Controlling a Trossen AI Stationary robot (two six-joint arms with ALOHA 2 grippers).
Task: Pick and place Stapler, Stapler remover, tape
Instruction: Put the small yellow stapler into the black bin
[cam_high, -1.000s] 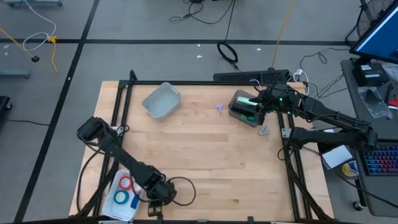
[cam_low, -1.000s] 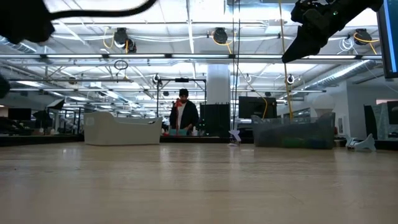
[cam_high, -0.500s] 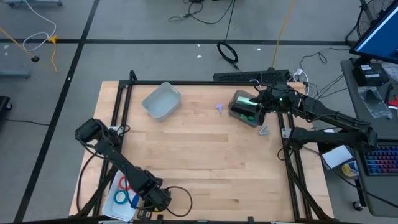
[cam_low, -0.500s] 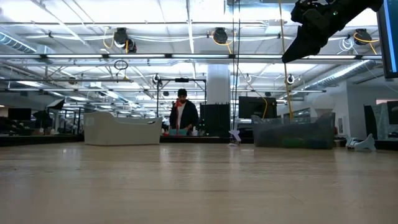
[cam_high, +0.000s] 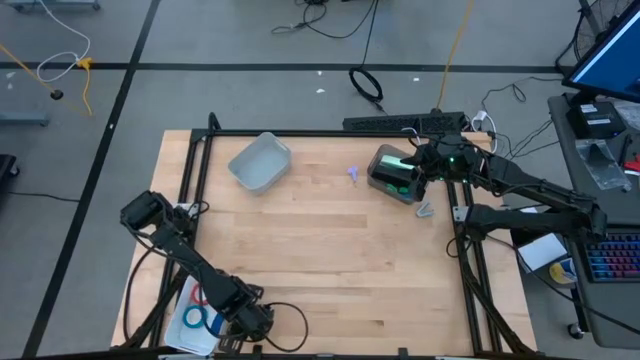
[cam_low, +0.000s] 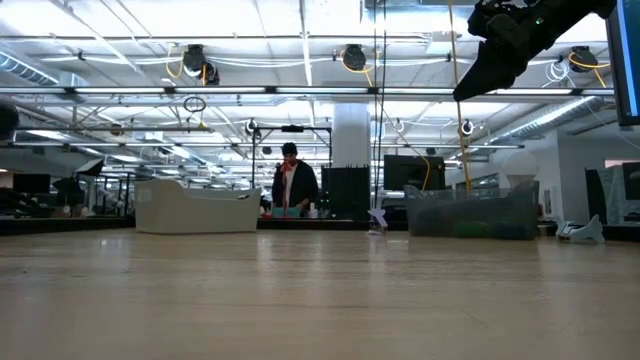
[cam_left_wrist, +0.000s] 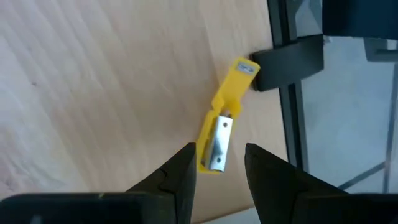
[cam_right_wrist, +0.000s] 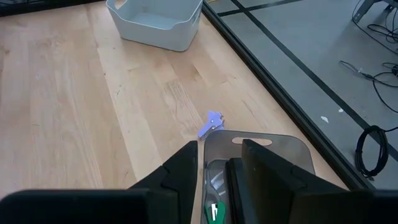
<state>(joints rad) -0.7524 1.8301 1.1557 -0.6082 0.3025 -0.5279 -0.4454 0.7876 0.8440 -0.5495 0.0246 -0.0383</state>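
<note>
Since one second ago, the left arm has drawn its wrist toward the counter's (cam_high: 320, 240) near left corner; the right arm is unchanged.

High view: the left pincer (cam_high: 243, 328) hangs at the near edge of the counter, just beside a white tray (cam_high: 186, 330) holding the tape (cam_high: 207, 320), of which red and blue rings show. The right pincer (cam_high: 413, 172) sits over a smoky grey bin (cam_high: 392, 172) at the far right; something green shows inside it. A pale grey tub (cam_high: 260, 163) stands at the far left, a small purple piece (cam_high: 353, 174) between tub and bin, and a small grey piece (cam_high: 425, 210) just near of the bin.

Low view: the right arm enters from the upper right, above the grey bin (cam_low: 470, 212). A person (cam_low: 294, 182) stands in the room beyond the counter.

Left wrist view: a yellow stapler with a metal plate lies flat on the wood. Its long axis runs from between the fingertips (cam_left_wrist: 185, 163) out to a black frame bracket (cam_left_wrist: 287, 61), which its far end touches. The left pincer (cam_left_wrist: 219, 155) is spread, its tips flanking the stapler's near end with a gap on each side. No writing is legible.

Right wrist view: the right pincer (cam_right_wrist: 217, 155) is parted and holds nothing, poised above the bin's rim (cam_right_wrist: 255, 140). The purple piece (cam_right_wrist: 211, 122) lies just beyond the bin, the tub (cam_right_wrist: 157, 22) farther off. A green item with a white mark shows in the bin; the mark cannot be read.
</note>
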